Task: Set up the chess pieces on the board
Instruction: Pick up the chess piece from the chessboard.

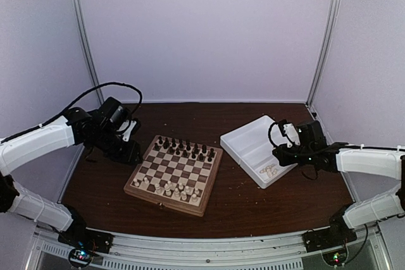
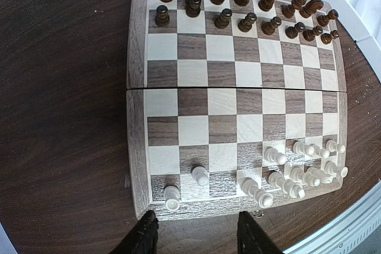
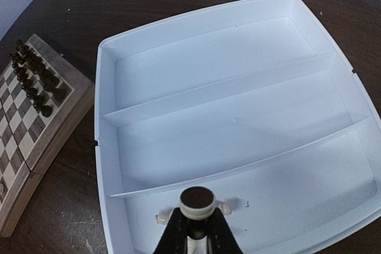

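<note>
Chess pieces (image 2: 286, 173) crowd the board's (image 2: 138, 123) near rows, mid-surface. My right claw (image 3: 196, 215) pinches another cream one above the white tray's (image 3: 238, 117) near compartment; left claw (image 2: 196, 233) spread, empty. Setting it among neighbours could topple them.

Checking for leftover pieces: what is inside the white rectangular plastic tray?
The white rectangular plastic tray shows nothing in its two far compartments. In the nearest, small cream chess pieces show either side of the right gripper, shut on another cream piece; the gripper hides whatever lies beneath.
</note>
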